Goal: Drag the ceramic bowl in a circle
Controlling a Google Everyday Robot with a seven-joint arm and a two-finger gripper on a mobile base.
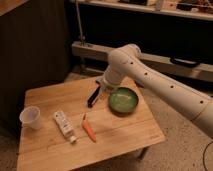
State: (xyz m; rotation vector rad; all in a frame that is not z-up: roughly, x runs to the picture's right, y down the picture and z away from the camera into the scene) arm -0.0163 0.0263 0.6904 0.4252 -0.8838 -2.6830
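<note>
The ceramic bowl (123,99) is a round, shallow, glossy green bowl with a darker rim. It sits on the right part of the wooden table (50,147). My white arm (150,75) comes in from the right and bends down over the table. My gripper (103,90) hangs over the table, with a dark thing in view to the left of the bowl. Whether my gripper touches the rim is not clear.
A small translucent white plastic cup (30,117) stands at the table's left edge. A white tube (64,125) and an orange carrot (89,130) lie in front of the bowl, to its left. A metal rail and dark wall run behind the table.
</note>
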